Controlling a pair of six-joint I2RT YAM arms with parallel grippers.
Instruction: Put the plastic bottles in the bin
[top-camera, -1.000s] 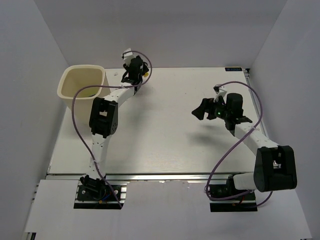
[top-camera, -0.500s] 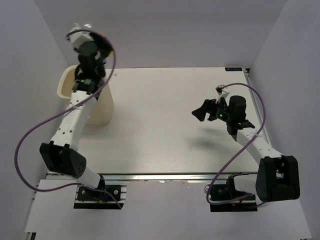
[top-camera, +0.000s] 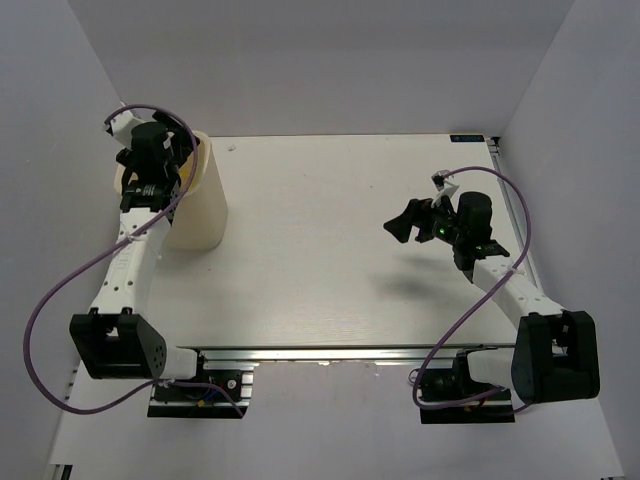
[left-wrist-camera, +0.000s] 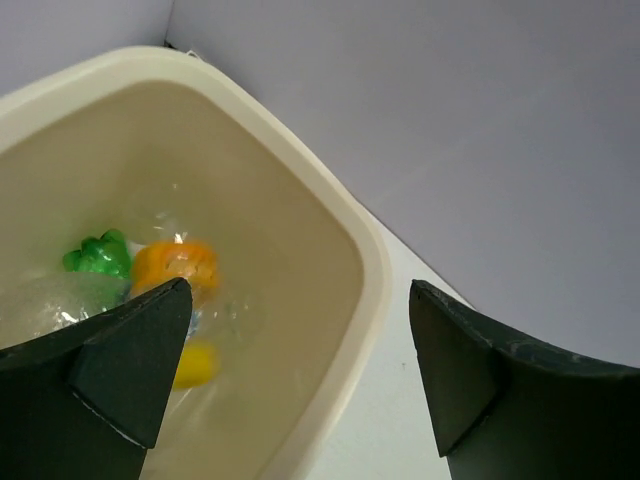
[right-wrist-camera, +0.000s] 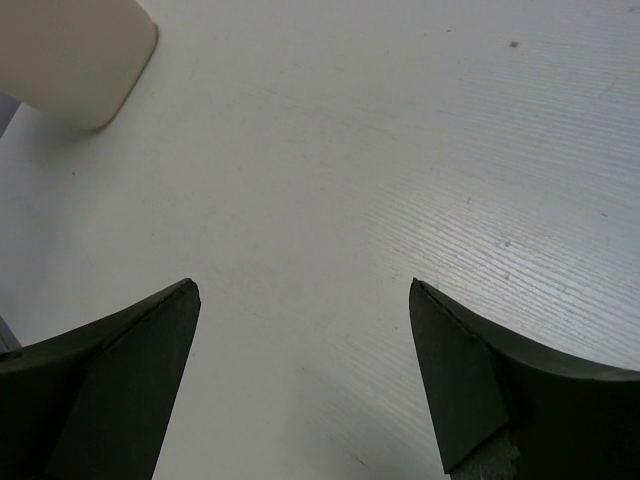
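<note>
The white wood-grain table (top-camera: 330, 250) carries the cream bin (top-camera: 200, 212), upright at its far left corner

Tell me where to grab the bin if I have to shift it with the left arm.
Take the bin by its rim wall from above, one finger inside, one outside: the body looks far too wide for the jaws, and the left gripper hangs open over that edge.
</note>
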